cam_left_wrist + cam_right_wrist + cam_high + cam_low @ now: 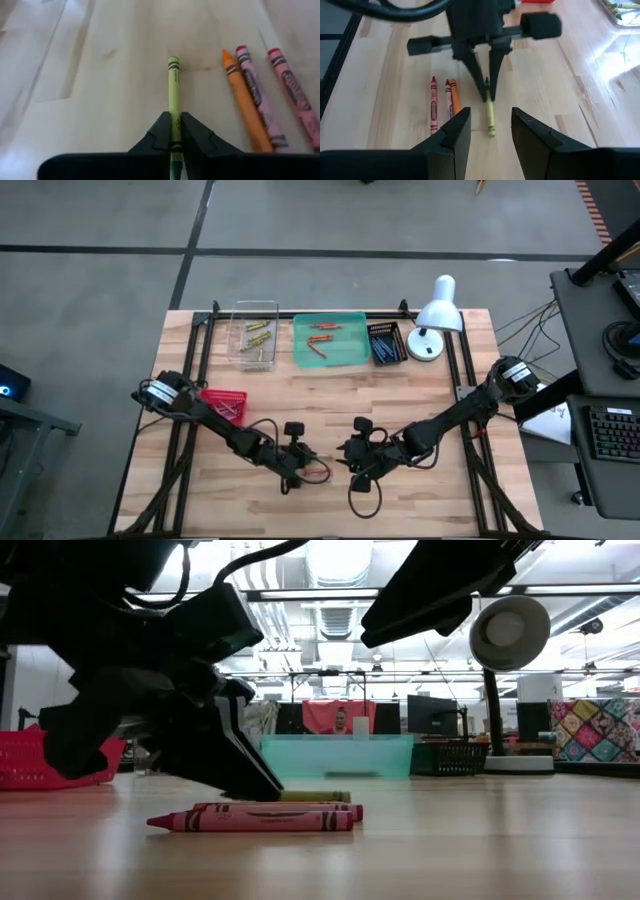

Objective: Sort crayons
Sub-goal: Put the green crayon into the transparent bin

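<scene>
- Left gripper point(175, 131) down at the desk point(440, 490) near its front middle, fingers point(200, 135) clamped on one end of a yellow-green crayon point(173, 95), which lies flat on the wood and is not yet lifted.
- Just beside that yellow-green crayon, three loose crayons lying side by side: an orange crayon point(242, 102) nearest it, then two pink crayons point(260, 100); none touched by either gripper.
- Right gripper point(490, 132) hovering close to the yellow-green crayon from the opposite side, fingers point(452, 132) apart and holding nothing.
- Well behind the yellow-green crayon, along the far edge of the desk: a clear tray point(254, 335) with several yellow-green sticks, a teal tray point(352, 320) with a few red and orange ones, a small dark bin point(387, 342) with blue ones, and a white lamp point(437, 315) at the end of the row.
- Off to the left arm's side of the yellow-green crayon, a red basket point(224, 404); contents too small to tell.
- Judged progress: well along, most crayons already in the far trays by colour.
- Judged remainder: carry off the gripped yellow-green one, probably to the clear tray, then the orange, likely to the teal tray, and the two pinks, likely to the red basket.
</scene>
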Tool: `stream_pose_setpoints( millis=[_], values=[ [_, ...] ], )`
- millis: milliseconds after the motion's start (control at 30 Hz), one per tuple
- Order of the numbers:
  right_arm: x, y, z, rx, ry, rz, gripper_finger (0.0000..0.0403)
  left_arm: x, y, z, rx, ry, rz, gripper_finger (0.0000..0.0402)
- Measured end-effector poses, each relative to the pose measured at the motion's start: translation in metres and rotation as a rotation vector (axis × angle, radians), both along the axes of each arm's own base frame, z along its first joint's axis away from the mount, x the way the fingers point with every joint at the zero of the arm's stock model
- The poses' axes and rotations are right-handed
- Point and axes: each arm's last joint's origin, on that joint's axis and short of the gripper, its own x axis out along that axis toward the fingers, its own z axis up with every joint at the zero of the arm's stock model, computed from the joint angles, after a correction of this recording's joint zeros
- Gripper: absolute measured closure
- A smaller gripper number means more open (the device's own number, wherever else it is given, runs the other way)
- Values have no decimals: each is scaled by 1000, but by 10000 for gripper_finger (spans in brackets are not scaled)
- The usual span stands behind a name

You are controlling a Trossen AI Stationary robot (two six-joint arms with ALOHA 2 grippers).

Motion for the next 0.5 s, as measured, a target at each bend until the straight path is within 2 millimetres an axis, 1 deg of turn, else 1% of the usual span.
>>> stream_pose_setpoints(
  millis=[267,367,500],
  values=[
    [0,-1,0,-13,-6,-16,273,-14,15,31,69,75,35,401],
    [0,-1,0,-15,-7,-18,273,-21,25,47,95,100,59,401],
    [0,-1,0,-15,-6,-18,273,-31,44,66,115,151,105,401]
  ],
)
